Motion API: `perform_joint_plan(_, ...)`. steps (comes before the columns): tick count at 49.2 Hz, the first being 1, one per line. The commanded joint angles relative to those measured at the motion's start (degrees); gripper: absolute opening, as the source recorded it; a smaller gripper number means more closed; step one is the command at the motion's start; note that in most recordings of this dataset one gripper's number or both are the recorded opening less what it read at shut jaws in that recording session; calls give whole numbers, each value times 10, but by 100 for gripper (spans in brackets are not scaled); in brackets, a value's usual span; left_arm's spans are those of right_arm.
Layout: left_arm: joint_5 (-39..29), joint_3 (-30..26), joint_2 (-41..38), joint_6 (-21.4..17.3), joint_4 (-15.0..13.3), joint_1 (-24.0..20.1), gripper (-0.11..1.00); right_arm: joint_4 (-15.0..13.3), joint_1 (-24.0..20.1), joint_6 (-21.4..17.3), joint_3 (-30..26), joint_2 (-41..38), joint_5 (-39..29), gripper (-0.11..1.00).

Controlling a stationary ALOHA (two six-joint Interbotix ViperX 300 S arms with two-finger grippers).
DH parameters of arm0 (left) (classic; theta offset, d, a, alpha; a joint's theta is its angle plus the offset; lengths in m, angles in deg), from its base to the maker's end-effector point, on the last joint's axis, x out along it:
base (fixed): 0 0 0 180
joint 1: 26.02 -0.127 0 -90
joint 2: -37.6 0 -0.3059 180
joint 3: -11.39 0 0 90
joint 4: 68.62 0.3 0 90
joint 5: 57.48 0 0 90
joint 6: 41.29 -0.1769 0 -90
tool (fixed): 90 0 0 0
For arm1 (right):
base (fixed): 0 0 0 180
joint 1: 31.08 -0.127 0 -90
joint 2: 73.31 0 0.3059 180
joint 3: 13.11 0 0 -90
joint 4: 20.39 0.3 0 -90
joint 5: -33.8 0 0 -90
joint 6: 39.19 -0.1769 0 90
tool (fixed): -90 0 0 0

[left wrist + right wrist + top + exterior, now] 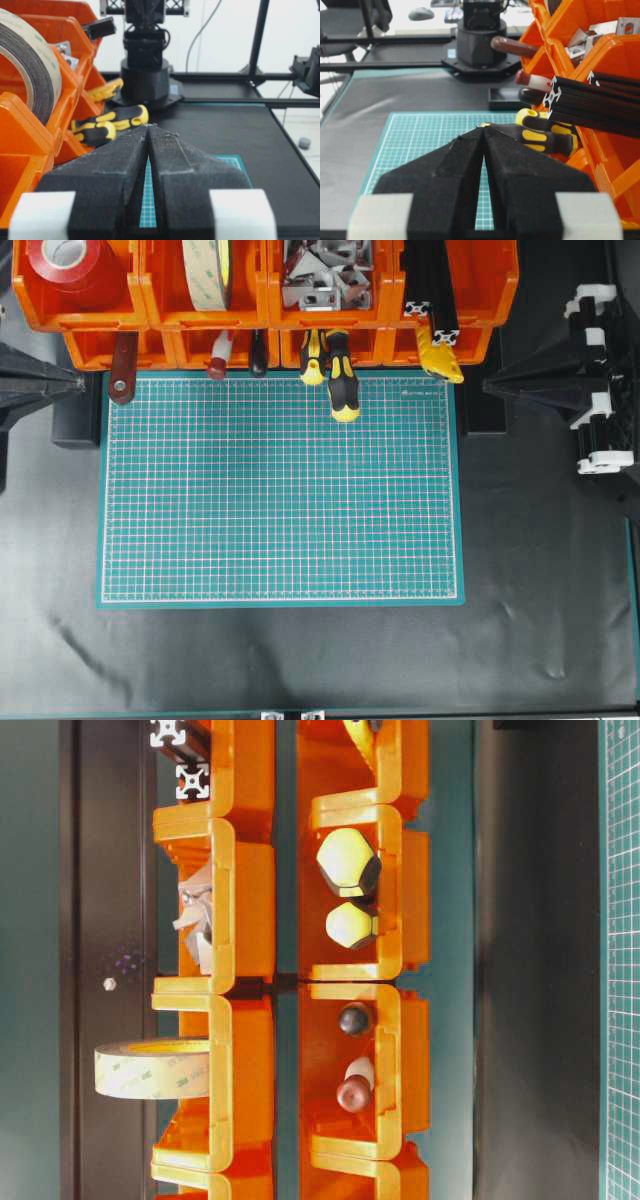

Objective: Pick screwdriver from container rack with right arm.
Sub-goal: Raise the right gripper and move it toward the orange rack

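The screwdriver [342,382] rests in a lower bin of the orange container rack [150,310], its yellow-and-black handle sticking out over the mat's far edge. Its shaft is hidden in the bin. It also shows in the table-level view [347,860], the left wrist view [125,117] and the right wrist view [545,140]. A stubbier yellow-and-black handle [313,360] lies just beside it. My right gripper [490,387] is shut and empty at the right, well apart from the screwdriver; its tips [483,127] meet. My left gripper [78,386] is shut and empty at the left [149,126].
A green cutting mat [280,490] lies in front of the rack. The lower bins also hold a brown handle [123,365], a red-and-white-handled tool [218,358] and a yellow tool [440,355]. The upper bins hold tape rolls [207,270], metal brackets [325,280] and black extrusions [435,290].
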Motion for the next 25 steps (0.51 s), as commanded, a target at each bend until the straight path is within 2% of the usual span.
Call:
perform_joint_plan(1,-20,-8,-17,13,18,-2,6,4,3,-5,-6,-7,6,2)
perform_joint_plan(4,-40,-16,-18,23,18,0,6,6,2,-11,-11,-10,6,6)
perform_joint_plan(7,-55,-26,-15,27,18,0,0,7,-1,-26,-22,-13,6,-1)
perform_joint_plan(16,-97,-52,0,26,19,0,0,6,-12,-68,-60,-33,-15,-1)
perform_joint_plan(25,-149,-73,4,28,19,4,0,4,-43,-68,-142,-88,-100,-1)
